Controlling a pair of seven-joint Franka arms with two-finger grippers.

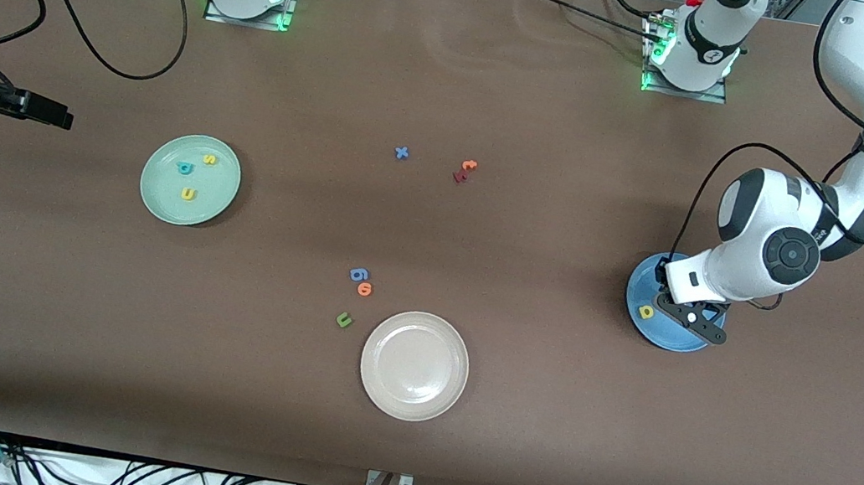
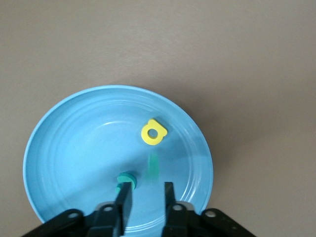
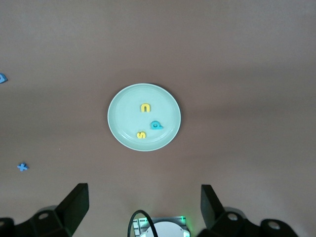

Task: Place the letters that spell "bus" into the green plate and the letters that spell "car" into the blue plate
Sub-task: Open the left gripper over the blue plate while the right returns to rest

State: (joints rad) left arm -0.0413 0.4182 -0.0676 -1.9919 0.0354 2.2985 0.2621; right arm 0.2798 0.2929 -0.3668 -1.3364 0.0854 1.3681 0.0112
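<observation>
Front view shows a brown table [image 1: 453,93] with cables along its edges. The left gripper [image 2: 147,190], jaws slightly parted, hangs over the blue plate [image 2: 64,148]; the right gripper [image 3: 143,202], jaws spread, waits above the green plate [image 3: 121,106].

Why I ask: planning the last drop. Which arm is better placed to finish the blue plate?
Left. Its hand hangs open right over the blue plate, with the yellow a and teal letters below it. The right hand waits open, high over the table by the green plate.
</observation>
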